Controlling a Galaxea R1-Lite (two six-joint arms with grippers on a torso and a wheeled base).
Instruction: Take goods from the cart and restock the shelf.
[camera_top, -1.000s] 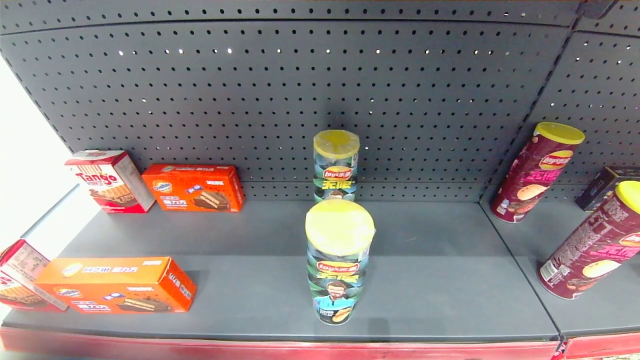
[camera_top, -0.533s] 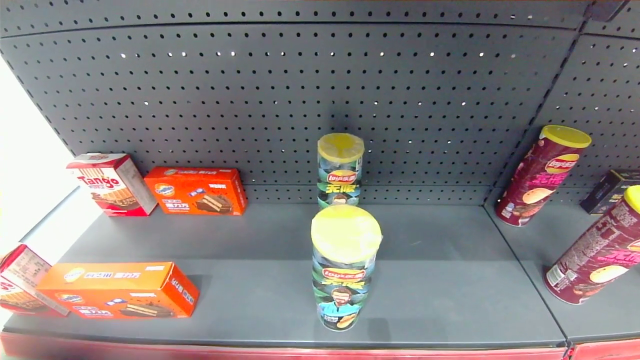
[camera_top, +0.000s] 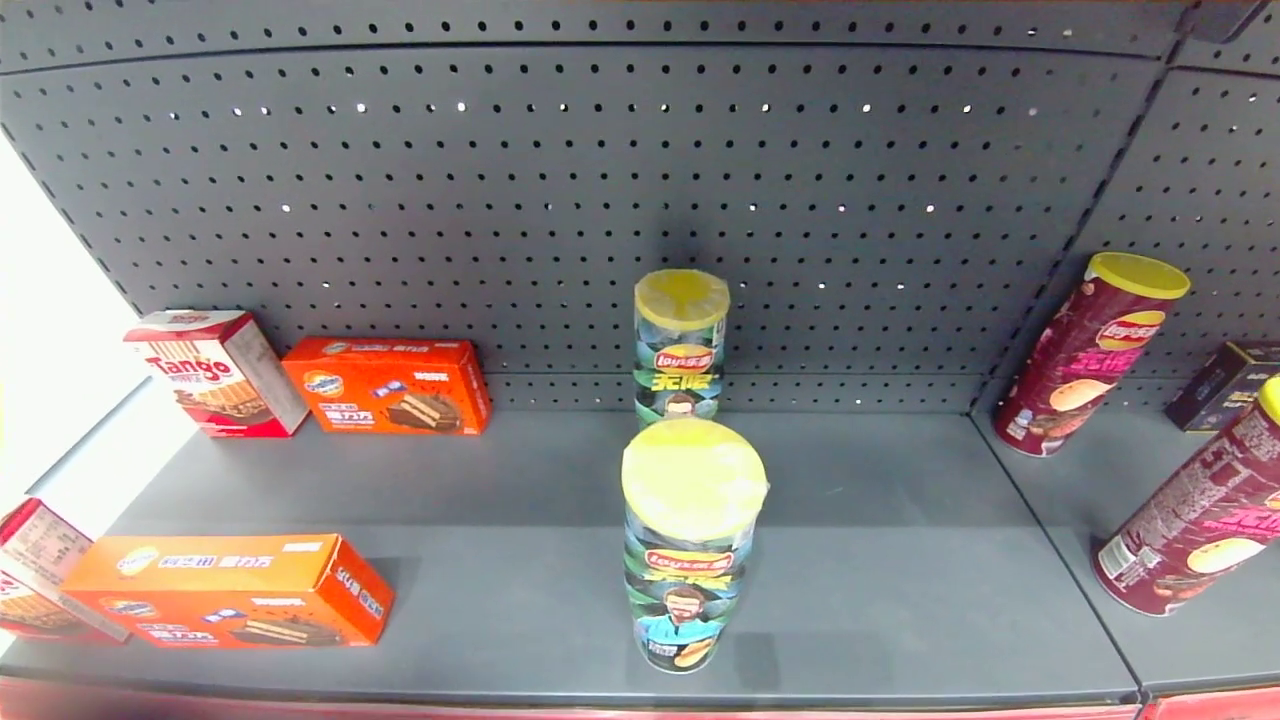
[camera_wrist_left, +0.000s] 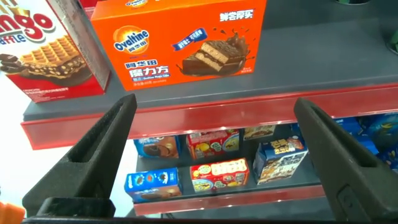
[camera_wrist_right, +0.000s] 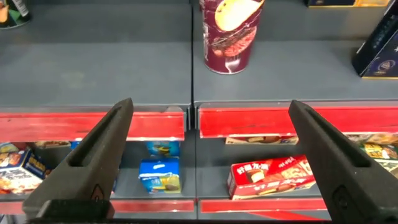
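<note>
Left wrist view: left gripper (camera_wrist_left: 214, 106) spread wide, empty, facing shelf lip (camera_wrist_left: 186, 119); right gripper (camera_wrist_right: 211, 107) likewise. Head camera drifted; front chips can (camera_top: 688, 560) unmoved.

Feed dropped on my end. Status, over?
Left gripper open, empty. Right gripper open, empty. Green cylindrical chip can with yellow lid upright mid-shelf, its twin behind. Orange cardboard box front left.

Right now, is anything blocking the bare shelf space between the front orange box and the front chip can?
Nothing visible is. That stretch of shelf lies bare between the orange box and the chip can, and the left gripper and right gripper are open and empty before its front edge.
</note>
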